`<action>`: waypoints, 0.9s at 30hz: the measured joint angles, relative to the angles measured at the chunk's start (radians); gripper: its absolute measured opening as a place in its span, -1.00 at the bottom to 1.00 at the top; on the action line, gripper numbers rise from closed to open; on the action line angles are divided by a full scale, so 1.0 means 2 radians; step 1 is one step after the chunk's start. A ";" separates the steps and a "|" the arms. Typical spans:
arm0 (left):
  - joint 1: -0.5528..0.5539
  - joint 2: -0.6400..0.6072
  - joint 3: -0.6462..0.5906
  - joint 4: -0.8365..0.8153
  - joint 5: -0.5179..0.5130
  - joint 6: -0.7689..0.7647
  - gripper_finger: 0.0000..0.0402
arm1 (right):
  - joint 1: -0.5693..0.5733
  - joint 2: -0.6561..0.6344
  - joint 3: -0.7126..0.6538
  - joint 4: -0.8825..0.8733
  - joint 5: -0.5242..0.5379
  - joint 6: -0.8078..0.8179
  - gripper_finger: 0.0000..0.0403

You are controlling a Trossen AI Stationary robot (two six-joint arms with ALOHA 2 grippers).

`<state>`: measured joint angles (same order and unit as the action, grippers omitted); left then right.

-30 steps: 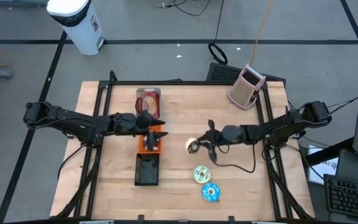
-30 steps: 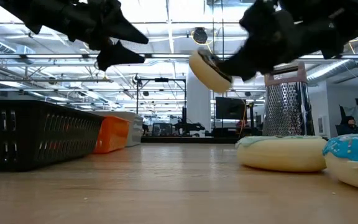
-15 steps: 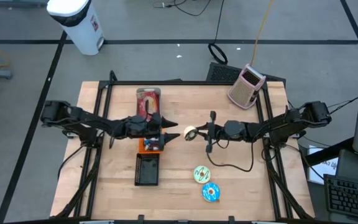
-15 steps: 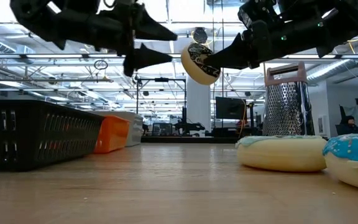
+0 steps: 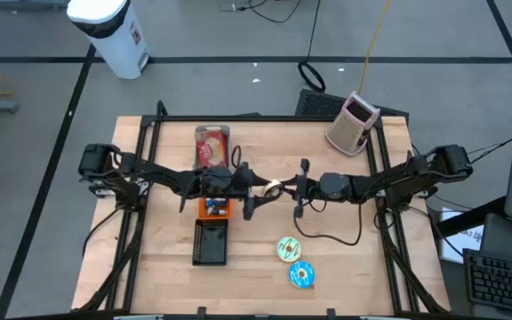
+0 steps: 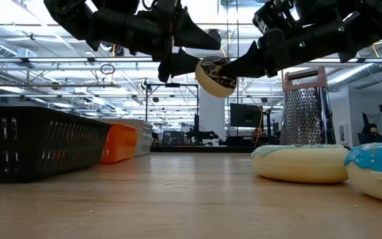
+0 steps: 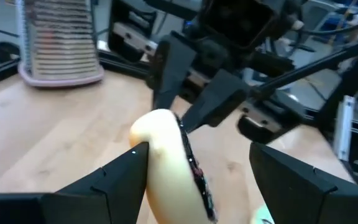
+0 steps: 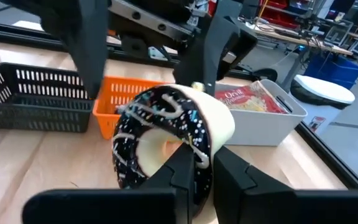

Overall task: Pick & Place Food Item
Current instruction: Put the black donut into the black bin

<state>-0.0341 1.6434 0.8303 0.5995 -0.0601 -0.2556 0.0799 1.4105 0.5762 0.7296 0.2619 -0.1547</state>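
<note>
A cream doughnut with dark icing and white drizzle hangs over the table's middle, and my right gripper is shut on it. My left gripper is open and has come in from the table's left. Its two fingers stand either side of the same doughnut. One left finger is close against the plain side; whether it touches I cannot tell. In the low view both grippers meet well above the table around the doughnut. My right gripper pinches the doughnut's ring at its edge between its two fingers, one on the iced face and one on the plain back. The fingers come nearly level from the table's right. The doughnut stands on edge, lifted clear of the table.
An orange basket and a black basket lie below the left arm, with a white bin holding a snack bag behind them. Two doughnuts rest toward the near edge. A grater stands at the far right.
My left gripper has travelled toward the table's right, staying open, until its fingers flank the doughnut. My right gripper rolled its wrist early in the second, swinging the doughnut a little toward the far edge and up onto its edge, then kept still.
</note>
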 joint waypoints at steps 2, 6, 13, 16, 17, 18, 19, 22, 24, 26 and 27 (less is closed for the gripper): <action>0.000 0.000 0.000 0.000 -0.016 0.001 0.38 | 0.001 0.000 0.000 0.002 0.000 0.001 -0.88; 0.001 0.000 0.000 -0.008 -0.048 0.027 0.38 | 0.005 0.000 0.001 0.009 -0.002 0.005 -0.88; 0.000 0.000 0.000 -0.014 -0.059 0.036 0.38 | 0.013 0.000 0.001 0.012 0.000 -0.007 -0.88; 0.000 0.000 0.000 -0.015 -0.052 0.036 0.32 | 0.013 0.000 0.001 0.012 0.000 -0.007 -0.87; 0.000 0.000 0.000 -0.015 -0.044 0.036 0.27 | 0.013 0.000 0.001 0.012 -0.001 -0.007 -0.86; 0.000 0.000 0.000 -0.015 -0.036 0.036 0.20 | 0.013 0.000 0.001 0.012 -0.001 -0.007 -0.84; 0.000 0.000 0.000 -0.014 -0.029 0.036 0.12 | 0.013 0.000 0.001 0.012 -0.001 -0.006 -0.82; 0.000 -0.007 0.000 -0.025 -0.011 0.029 -0.18 | 0.013 0.000 0.001 0.011 -0.012 0.010 -0.72; 0.000 -0.021 0.000 -0.044 -0.006 0.022 -0.39 | 0.013 0.000 0.001 0.014 -0.017 0.025 -0.64; 0.001 -0.047 0.000 -0.089 -0.005 0.022 -0.57 | 0.013 -0.002 0.002 0.015 -0.018 0.039 -0.56; 0.001 -0.063 0.000 -0.117 -0.006 0.021 -0.66 | 0.013 -0.004 0.001 0.012 -0.018 0.042 -0.51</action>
<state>-0.0330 1.5168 0.8295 0.3647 -0.0711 -0.2128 0.1066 1.4026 0.5789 0.7535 0.2265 -0.0704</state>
